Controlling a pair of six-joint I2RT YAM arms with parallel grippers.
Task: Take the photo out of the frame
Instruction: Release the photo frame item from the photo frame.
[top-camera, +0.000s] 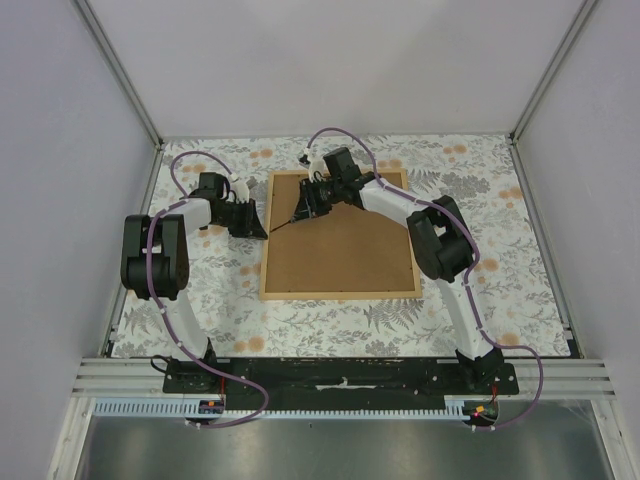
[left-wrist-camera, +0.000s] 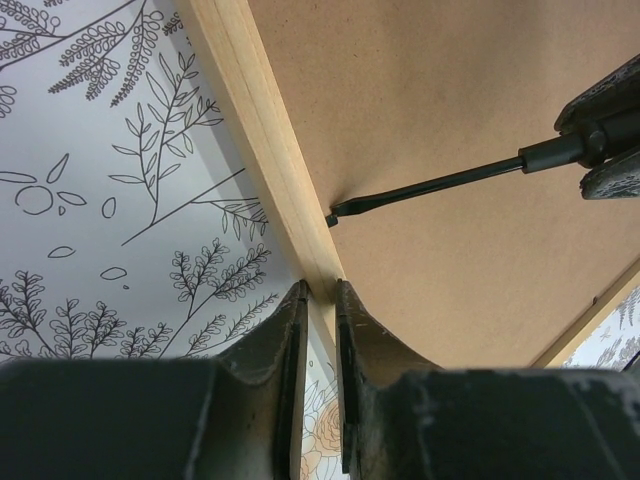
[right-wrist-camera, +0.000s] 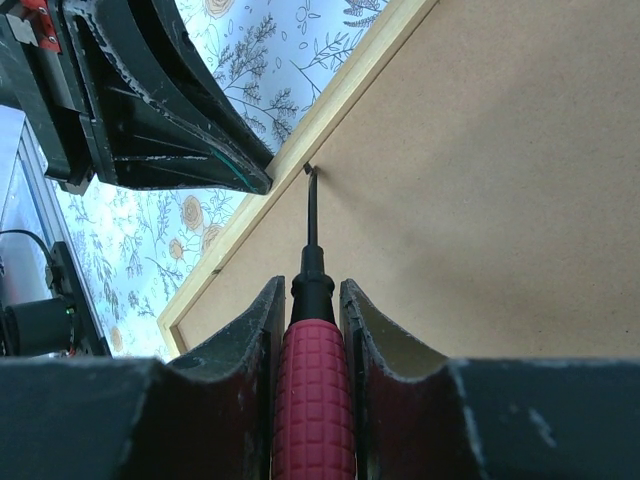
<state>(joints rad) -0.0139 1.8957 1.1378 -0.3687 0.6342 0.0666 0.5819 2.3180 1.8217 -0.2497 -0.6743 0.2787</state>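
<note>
Now | left gripper low at left, pinching side strip of frame | right gripper — clenched on red-handled screwdriver, tip against that strip | floral tablecloth — pale walls

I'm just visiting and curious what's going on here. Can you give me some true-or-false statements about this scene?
The large light-tan wooden picture frame lies with its brown board back facing up. True.
The right pincer holds a red-handled screwdriver. True.
The screwdriver's tip is at the frame's right edge. False: it is at the left edge, beside the wooden strip.
A printed photo lies beside the frame. False: only the floral tablecloth shows there; no photo is visible.
The left pincer is at the frame's left wooden strip. True.
</note>
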